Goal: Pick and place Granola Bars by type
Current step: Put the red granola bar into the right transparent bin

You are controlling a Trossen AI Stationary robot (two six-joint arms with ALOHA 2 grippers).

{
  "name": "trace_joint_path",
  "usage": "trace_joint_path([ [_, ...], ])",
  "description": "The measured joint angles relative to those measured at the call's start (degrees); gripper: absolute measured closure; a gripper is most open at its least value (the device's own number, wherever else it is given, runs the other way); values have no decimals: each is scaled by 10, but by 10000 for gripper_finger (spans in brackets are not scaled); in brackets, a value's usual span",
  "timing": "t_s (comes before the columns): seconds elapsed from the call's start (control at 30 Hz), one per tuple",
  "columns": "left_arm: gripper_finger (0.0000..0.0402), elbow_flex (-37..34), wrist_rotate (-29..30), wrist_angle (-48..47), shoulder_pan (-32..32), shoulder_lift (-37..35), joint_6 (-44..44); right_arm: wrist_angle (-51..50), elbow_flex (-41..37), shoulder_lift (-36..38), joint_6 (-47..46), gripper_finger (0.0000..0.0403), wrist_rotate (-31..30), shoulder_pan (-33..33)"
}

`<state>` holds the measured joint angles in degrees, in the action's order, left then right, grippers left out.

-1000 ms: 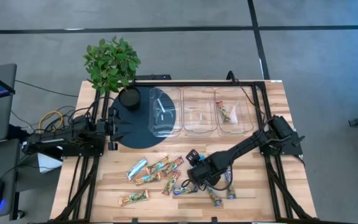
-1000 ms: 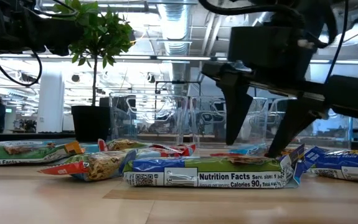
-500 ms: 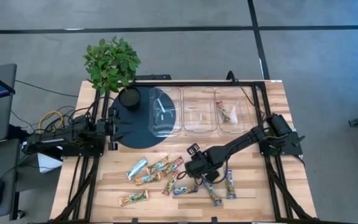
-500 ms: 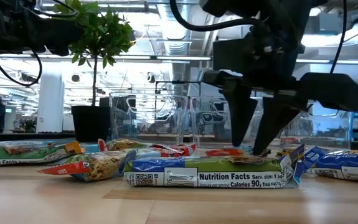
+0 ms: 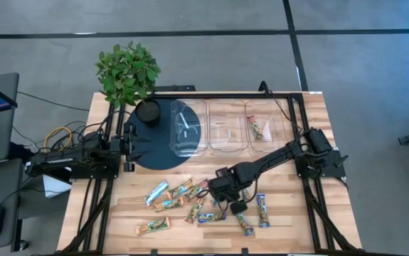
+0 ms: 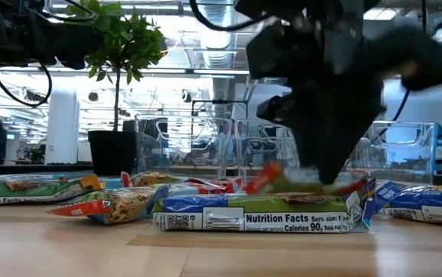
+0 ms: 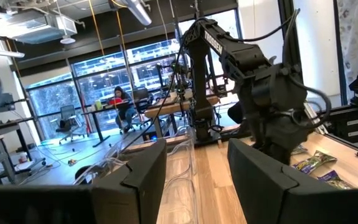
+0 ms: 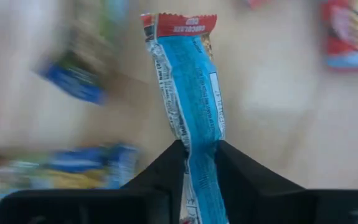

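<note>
Several granola bars (image 5: 183, 189) in green-tan, blue and red-orange wrappers lie loose on the near half of the wooden table (image 5: 289, 213). My right gripper (image 5: 222, 193) stands over the middle of the pile, shut on a bar (image 8: 190, 81) with a blue back and red ends. One bar (image 5: 258, 129) lies in the rightmost clear bin (image 5: 275, 128). My left gripper (image 7: 194, 180) waits open at the table's left side, over the dark round mat (image 5: 154, 142). My right gripper pinches the blue-backed bar between its two fingers (image 8: 231, 168), across the bar's width (image 8: 197, 146), where the wrapper is squeezed narrow. The fingers come from above, pointing down. In the low view a red end (image 6: 263, 178) sticks out tilted upward, just above the bars beneath.
Three clear bins (image 5: 227, 128) stand in a row at the table's far side. A potted plant (image 5: 128, 71) stands at the far left corner. More bars (image 5: 262, 211) lie near the front edge (image 5: 154, 226) and to the right of my right gripper.
My right gripper has stayed nearly in place, over the pile, and shut on the blue-backed bar. One red end of that bar has tipped up from the pile.
</note>
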<state>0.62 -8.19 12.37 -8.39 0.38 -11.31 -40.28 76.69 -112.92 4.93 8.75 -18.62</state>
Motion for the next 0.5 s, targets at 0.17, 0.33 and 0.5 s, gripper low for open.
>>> trace_joint_path([
  [0.17, 235, 0, 0, 0, 0, 0, 0, -1, 30, 0, -39, 359, 99, 10],
  [0.33, 235, 0, 0, 0, 0, 0, 0, -11, 45, 0, -92, 374, 114, 28],
  [0.5, 235, 0, 0, 0, 0, 0, 0, -36, 45, 0, -139, 372, 129, 45],
])
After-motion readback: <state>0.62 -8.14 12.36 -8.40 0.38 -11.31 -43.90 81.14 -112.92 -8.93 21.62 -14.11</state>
